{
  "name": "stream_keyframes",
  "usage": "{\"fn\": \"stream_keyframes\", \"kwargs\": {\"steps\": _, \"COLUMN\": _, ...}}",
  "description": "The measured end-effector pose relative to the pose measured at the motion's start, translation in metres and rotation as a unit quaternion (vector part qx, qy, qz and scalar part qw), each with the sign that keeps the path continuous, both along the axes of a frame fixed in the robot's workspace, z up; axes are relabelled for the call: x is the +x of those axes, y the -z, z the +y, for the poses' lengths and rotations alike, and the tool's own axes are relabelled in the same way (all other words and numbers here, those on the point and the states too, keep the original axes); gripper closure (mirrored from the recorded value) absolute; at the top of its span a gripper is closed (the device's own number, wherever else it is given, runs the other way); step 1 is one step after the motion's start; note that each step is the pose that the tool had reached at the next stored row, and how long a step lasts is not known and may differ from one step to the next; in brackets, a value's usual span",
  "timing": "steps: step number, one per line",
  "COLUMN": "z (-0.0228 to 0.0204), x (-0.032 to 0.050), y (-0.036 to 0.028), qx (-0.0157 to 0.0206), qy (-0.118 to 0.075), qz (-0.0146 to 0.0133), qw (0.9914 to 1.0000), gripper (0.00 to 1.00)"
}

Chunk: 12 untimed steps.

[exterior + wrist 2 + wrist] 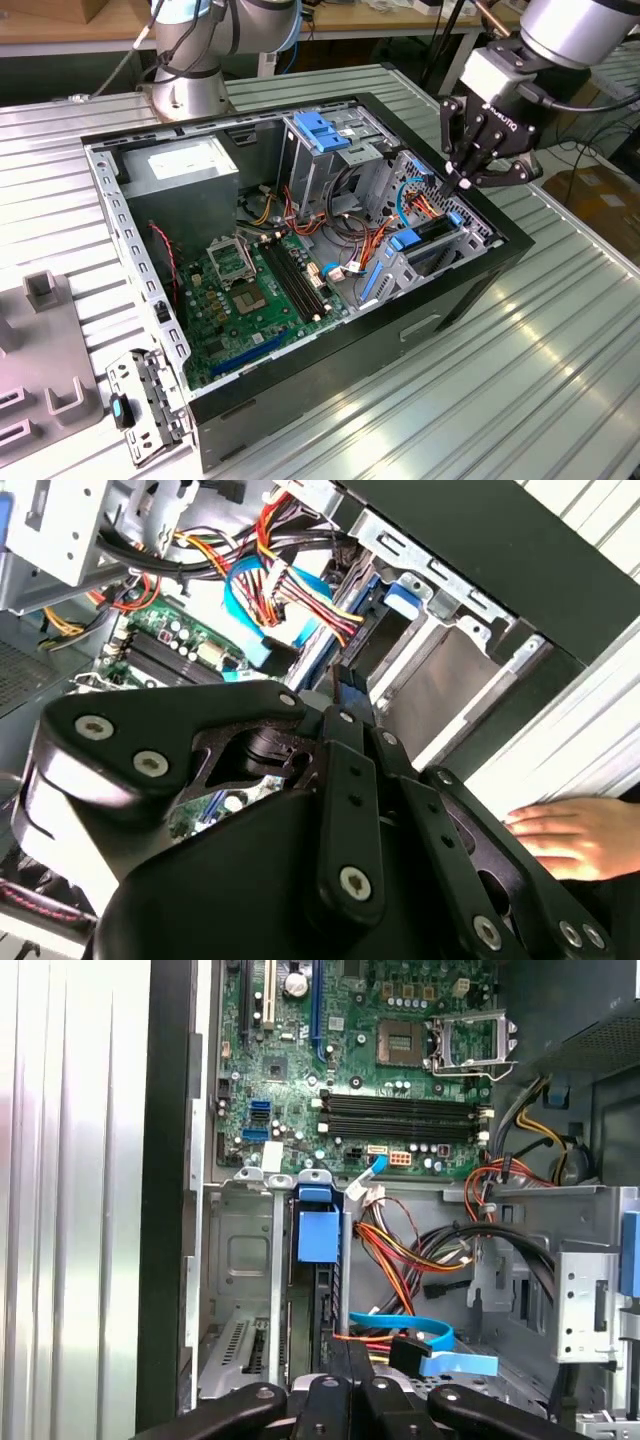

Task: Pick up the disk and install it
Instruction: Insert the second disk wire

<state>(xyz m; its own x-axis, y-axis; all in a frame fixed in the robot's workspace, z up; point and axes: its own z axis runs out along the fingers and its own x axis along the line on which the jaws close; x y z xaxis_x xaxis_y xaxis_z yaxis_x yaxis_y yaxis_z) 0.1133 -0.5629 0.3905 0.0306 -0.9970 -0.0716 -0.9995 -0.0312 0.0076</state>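
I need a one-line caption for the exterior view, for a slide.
End effector lowered at the drive bay of an open computer case, beside the motherboard.

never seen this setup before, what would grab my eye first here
An open computer case lies on the ribbed metal table, its green motherboard exposed. The black claw reaches down at the case's end on the exterior view's right, over blue-tabbed drive bays. In the second wrist view, a person's hand rests nearby.
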Motion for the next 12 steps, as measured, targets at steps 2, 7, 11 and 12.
{"fn": "stream_keyframes", "kwargs": {"steps": 2, "z": 0.0029, "x": -0.0001, "y": -0.0019, "qx": -0.0001, "qy": 0.0, "qz": 0.0015, "qw": 1.0, "gripper": 0.89}}
{"fn": "stream_keyframes", "kwargs": {"steps": 7, "z": 0.0119, "x": 0.0, "y": -0.0039, "qx": -0.001, "qy": 0.0, "qz": 0.0059, "qw": 0.99998, "gripper": 0.89}}
{"fn": "stream_keyframes", "kwargs": {"steps": 11, "z": 0.0292, "x": 0.0001, "y": -0.0047, "qx": -0.0167, "qy": 0.0, "qz": 0.0099, "qw": 0.99981, "gripper": 0.89}}
{"fn": "stream_keyframes", "kwargs": {"steps": 12, "z": 0.0319, "x": 0.0002, "y": -0.0047, "qx": -0.0275, "qy": 0.0, "qz": 0.0107, "qw": 0.99956, "gripper": 0.89}}
